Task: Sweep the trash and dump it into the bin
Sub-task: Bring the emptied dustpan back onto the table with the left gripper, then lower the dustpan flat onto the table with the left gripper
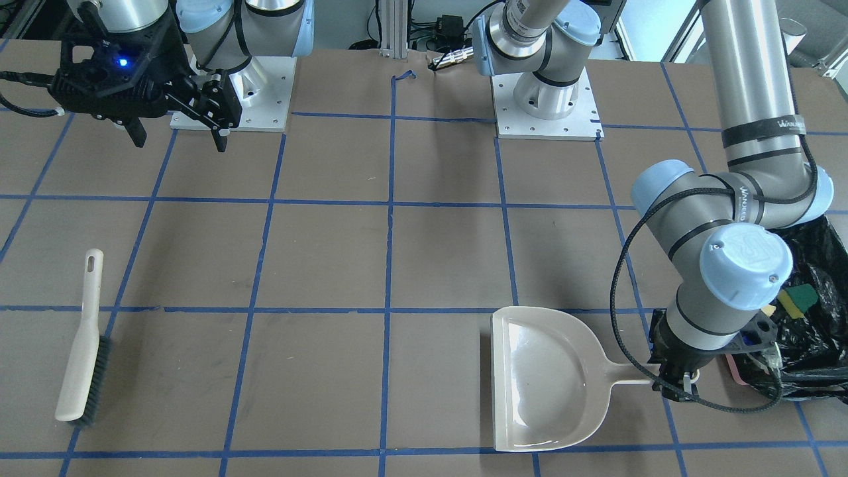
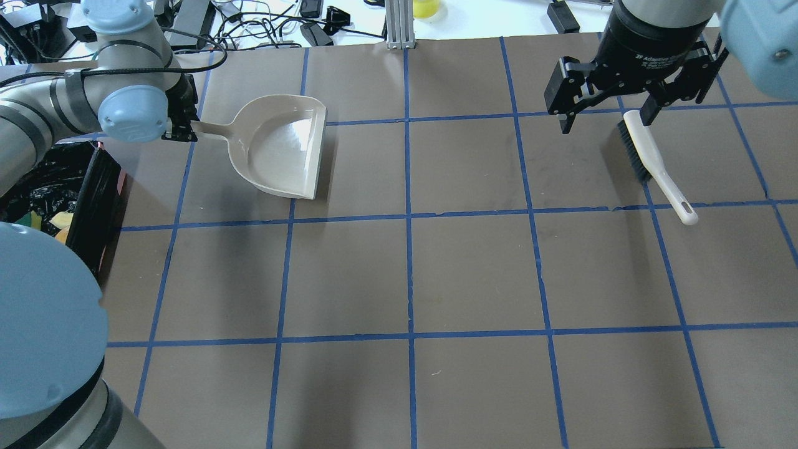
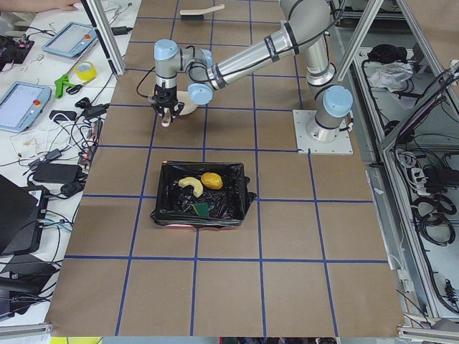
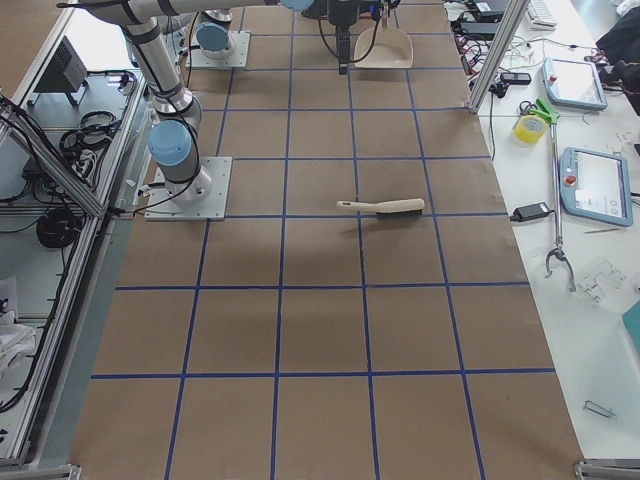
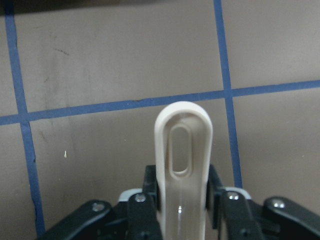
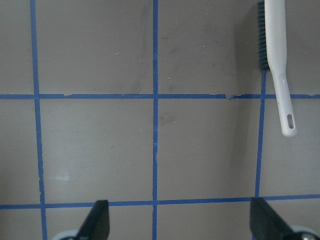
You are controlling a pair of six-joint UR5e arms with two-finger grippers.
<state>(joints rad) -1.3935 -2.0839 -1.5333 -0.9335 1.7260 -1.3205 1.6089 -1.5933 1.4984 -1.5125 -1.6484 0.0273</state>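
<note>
The bin (image 3: 162,192), lined with a black bag, holds the trash: the golden-brown lump (image 3: 211,180), the cream crescent (image 3: 188,185) and the yellow-and-green sponge (image 1: 795,299). The bin also shows at the left edge of the overhead view (image 2: 93,193). My left gripper (image 1: 679,385) is shut on the handle (image 5: 182,145) of the beige dustpan (image 2: 280,144), which is held up, empty, over the table beside the bin. My right gripper (image 2: 608,121) is open and empty, raised above the table near the brush (image 2: 654,163).
The beige brush (image 1: 83,344) lies on its own on the right arm's side, bristles on the table, handle pointing toward the robot. Blue tape lines grid the brown table. The arm bases (image 1: 546,99) stand at the robot's edge.
</note>
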